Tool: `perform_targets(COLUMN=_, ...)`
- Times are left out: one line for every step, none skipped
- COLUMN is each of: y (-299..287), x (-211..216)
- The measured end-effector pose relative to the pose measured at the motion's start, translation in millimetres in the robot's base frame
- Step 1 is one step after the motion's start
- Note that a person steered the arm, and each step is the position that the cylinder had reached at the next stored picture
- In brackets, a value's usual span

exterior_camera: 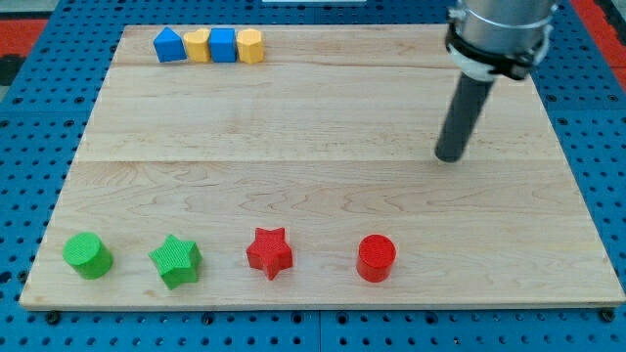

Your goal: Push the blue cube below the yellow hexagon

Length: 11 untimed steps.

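Observation:
Four blocks stand in a row at the view's top left of the wooden board [313, 127]. From left to right they are a blue triangle block [169, 45], a yellow heart [199, 45], the blue cube [224, 45] and the yellow hexagon [251, 45]. The blue cube touches the yellow hexagon's left side. My tip [449, 156] rests on the board at the view's right, far to the right of and below that row, touching no block.
Along the board's bottom edge stand a green cylinder [88, 255], a green star [176, 260], a red star [269, 252] and a red cylinder [377, 258]. Blue pegboard surrounds the board.

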State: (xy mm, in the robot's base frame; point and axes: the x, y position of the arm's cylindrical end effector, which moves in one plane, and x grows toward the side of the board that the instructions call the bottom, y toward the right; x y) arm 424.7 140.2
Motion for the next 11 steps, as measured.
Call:
perform_targets(y=-31, x=-63)
perform_targets(y=-58, x=-125)
perform_targets(y=-102, x=-185)
perform_targets(y=-174, x=-230)
perform_targets(y=-228, x=-231)
perform_targets(y=-284, x=-202)
perform_targets(y=-266, x=-152)
perform_targets(y=-255, x=-103)
perform_targets(y=-248, x=-38)
perform_targets(y=-260, x=13)
perform_targets(y=-279, x=12)
